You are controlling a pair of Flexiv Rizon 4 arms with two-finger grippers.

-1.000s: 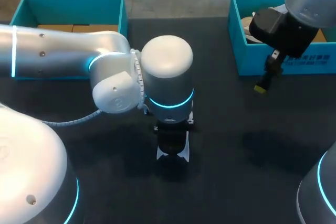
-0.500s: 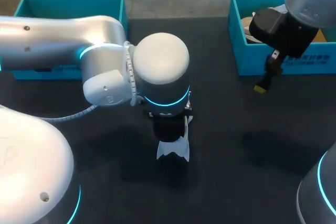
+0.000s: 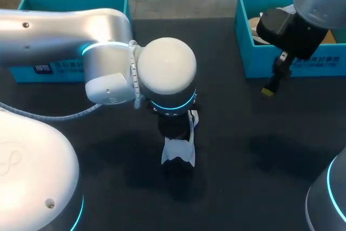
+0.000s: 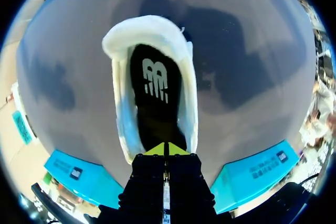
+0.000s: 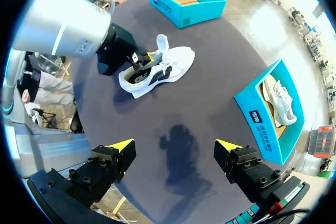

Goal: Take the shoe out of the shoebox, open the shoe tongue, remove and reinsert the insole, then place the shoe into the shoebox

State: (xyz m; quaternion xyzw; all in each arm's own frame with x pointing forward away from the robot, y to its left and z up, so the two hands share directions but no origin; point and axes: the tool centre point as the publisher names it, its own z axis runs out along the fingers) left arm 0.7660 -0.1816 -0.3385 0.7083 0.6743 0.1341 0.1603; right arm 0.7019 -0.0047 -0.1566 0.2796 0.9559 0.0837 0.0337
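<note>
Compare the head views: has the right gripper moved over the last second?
No. The right gripper hangs where it was, its yellow tip at the same spot just in front of the front wall of the right-hand shoebox.

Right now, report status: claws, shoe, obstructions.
Left claw shut, tips inside shoe. Right claw open, empty. Shoe upright on table. Nothing blocking.
</note>
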